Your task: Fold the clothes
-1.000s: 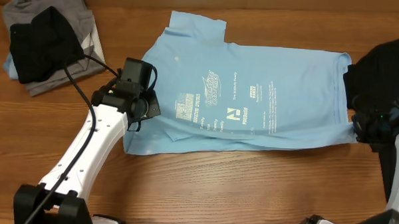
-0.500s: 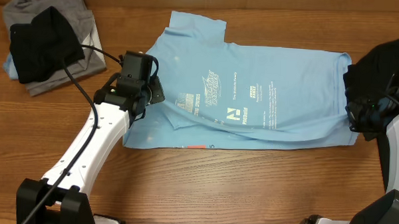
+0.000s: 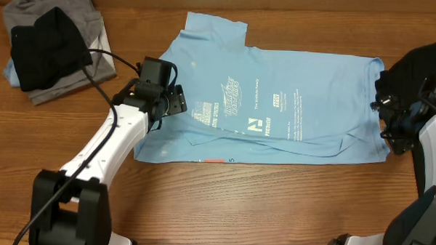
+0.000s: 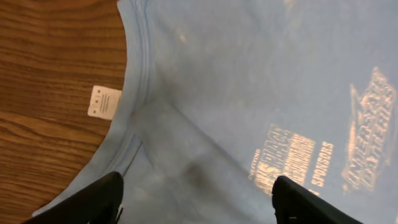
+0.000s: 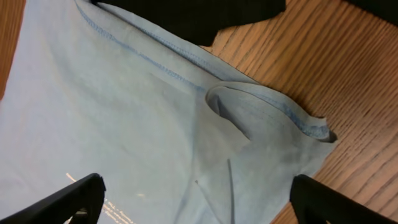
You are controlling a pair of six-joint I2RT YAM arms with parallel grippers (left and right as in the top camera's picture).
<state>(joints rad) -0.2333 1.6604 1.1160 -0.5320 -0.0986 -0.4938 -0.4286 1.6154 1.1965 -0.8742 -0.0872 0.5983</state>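
A light blue cotton T-shirt with small white print [image 3: 277,95] is lying spread across the brown wooden counter [image 3: 273,204], its collar pointing toward the left arm and its hem toward the right arm. A long crease is running along the near edge, where a small pink-red mark [image 3: 214,161] is showing.

The left end effector [image 3: 171,103] is hanging over the collar end of the shirt. In the left wrist view its two dark fingers [image 4: 99,199] are standing wide apart with only flat blue cloth below them, gripping nothing. The ribbed neckline [image 4: 140,62] is curving past a small white label [image 4: 104,101] that is lying on the bare wood.

The right end effector [image 3: 389,125] is hovering at the hem corner. In the right wrist view its fingers [image 5: 74,199] are likewise spread wide and holding nothing, and the stitched hem [image 5: 267,118] is lying folded over on itself beneath them.

A plain black T-shirt [image 3: 416,71] is lying bunched just beyond that hem, its edge touching the blue cloth. At the far left corner, well apart, a folded grey shirt [image 3: 76,16] is carrying a folded black one [image 3: 46,47].
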